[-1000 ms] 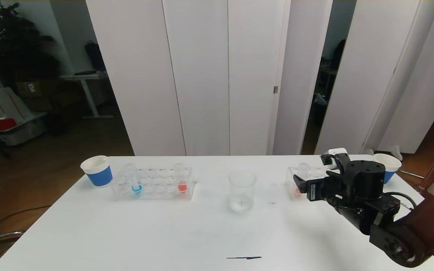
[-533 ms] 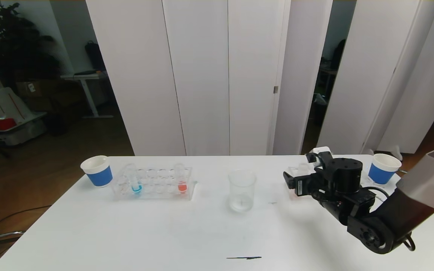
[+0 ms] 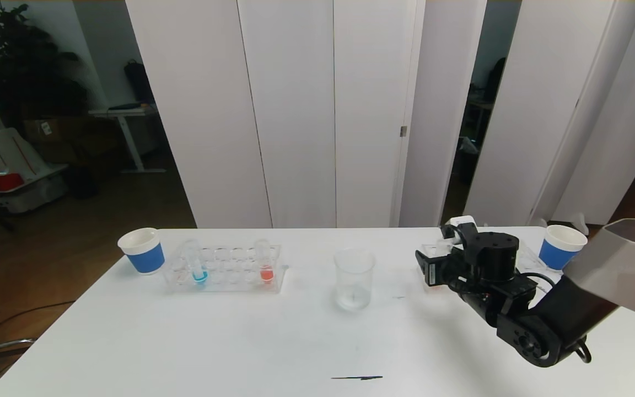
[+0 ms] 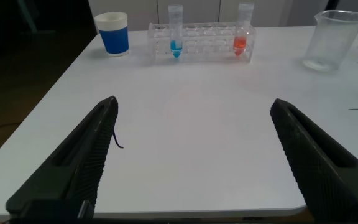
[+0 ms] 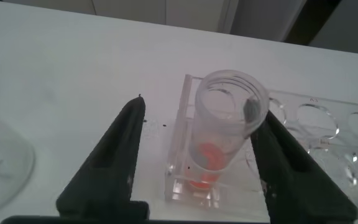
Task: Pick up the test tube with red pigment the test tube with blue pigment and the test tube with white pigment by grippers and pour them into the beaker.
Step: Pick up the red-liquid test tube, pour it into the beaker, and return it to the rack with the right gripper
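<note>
One red tube (image 5: pixel 224 134), at the left end of its rack (image 5: pixel 303 134), sits between the right gripper's (image 5: pixel 196 146) unclenched fingers, which must next clamp and lift.

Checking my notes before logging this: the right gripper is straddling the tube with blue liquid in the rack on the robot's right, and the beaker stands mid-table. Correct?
Not quite. The right gripper straddles a tube with orange-red liquid, not blue; the right wrist view shows it. The blue tube sits in the left rack. The beaker does stand mid-table.
</note>
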`<state>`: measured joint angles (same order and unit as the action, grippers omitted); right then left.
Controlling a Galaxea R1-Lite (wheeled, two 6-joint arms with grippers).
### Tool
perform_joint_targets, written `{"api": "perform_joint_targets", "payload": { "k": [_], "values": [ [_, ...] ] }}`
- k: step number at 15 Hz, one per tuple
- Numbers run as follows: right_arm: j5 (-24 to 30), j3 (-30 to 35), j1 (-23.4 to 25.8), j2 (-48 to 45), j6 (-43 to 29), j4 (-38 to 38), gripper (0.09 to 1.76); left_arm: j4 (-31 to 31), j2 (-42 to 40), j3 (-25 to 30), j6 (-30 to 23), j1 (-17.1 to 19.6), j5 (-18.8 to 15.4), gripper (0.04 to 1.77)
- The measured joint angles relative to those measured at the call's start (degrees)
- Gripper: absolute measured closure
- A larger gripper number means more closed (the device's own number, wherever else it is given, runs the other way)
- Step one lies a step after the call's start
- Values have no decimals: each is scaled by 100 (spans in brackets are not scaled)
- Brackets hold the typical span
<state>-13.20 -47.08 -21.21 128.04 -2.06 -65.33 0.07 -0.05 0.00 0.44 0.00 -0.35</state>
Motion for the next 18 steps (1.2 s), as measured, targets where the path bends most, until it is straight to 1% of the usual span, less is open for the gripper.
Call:
{"api": "perform_joint_targets", "payload": {
  "k": [1,2,3,4,5,14,18],
  "values": [
    [-16,-10,22,16,0,-7,121,0,0,0,0,0,2,6],
    [-2,-24,43,24,-17,-18,141,-2,-2,0,0,-5,2,6],
    [-5,-40,46,32,-28,-7,138,4,0,0,0,7,-2,6],
    [1,-49,55,33,-37,-10,117,-2,0,0,0,-10,5,6],
    [-5,-52,57,33,-37,-5,127,2,0,0,0,0,0,6],
    [6,-63,95,-6,-68,-7,127,2,-2,0,0,0,2,6],
    [22,-151,121,-180,-69,1,127,2,0,0,0,0,0,6]
  ]
}}
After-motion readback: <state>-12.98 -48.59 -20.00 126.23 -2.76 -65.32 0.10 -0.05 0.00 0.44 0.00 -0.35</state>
